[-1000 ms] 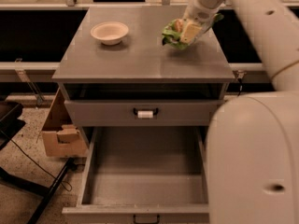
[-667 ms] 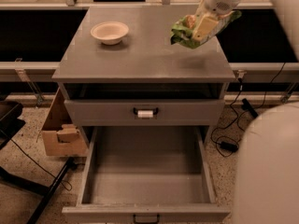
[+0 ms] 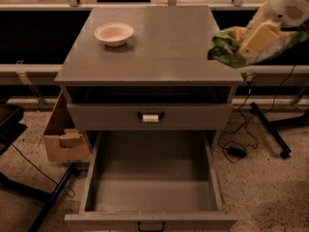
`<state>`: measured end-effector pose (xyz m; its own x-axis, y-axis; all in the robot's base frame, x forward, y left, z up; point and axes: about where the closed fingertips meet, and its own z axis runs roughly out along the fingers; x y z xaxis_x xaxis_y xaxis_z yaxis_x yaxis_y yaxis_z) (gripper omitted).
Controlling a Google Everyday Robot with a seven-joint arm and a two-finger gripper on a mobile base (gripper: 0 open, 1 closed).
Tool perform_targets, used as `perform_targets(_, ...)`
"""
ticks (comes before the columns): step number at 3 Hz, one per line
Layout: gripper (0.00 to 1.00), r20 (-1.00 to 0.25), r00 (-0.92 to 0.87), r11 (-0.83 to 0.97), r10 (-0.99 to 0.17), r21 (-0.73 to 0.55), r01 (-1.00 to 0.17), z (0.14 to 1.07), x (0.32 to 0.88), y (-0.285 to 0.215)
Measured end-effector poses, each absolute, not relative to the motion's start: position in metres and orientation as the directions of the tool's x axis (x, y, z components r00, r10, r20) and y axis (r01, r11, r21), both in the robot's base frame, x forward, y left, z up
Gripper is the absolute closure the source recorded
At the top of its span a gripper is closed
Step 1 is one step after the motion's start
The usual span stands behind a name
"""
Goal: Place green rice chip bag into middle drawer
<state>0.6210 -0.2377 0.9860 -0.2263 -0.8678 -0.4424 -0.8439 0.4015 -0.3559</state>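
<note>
The green rice chip bag [image 3: 225,47] hangs in the air over the cabinet's right edge, held by my gripper [image 3: 251,41], which is shut on it at the upper right. The bag is crinkled, light green with some orange print, and partly covered by a cream finger [image 3: 257,36]. The middle drawer [image 3: 151,215] is pulled wide out at the bottom centre, a deep grey box with a dark handle on its front, and nothing lies in it. The gripper is above and to the right of the drawer.
A cream bowl [image 3: 114,34] sits on the grey cabinet top [image 3: 159,52] at back left. A shut grey drawer front with a white-tagged handle [image 3: 150,118] is above the open drawer. A cardboard box [image 3: 65,137] stands left of the cabinet. Cables [image 3: 239,146] lie on the floor at right.
My gripper has lifted the bag higher and carried it right, past the cabinet's right edge. The arm's large body has left the lower right of the view.
</note>
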Motion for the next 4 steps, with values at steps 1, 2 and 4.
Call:
perform_targets(1, 1.0, -0.497, -0.31, 0.492, -0.811, -0.291, -0.82, 0.978, 0.563, -0.261)
perform_targets(2, 1.0, -0.593, -0.298, 0.531, -0.748, -0.265, -0.805, 0.954, 0.524, -0.257)
perform_targets(4, 1.0, -0.781, -0.241, 0.586, -0.576, -0.189, -0.788, 0.828, 0.496, -0.202)
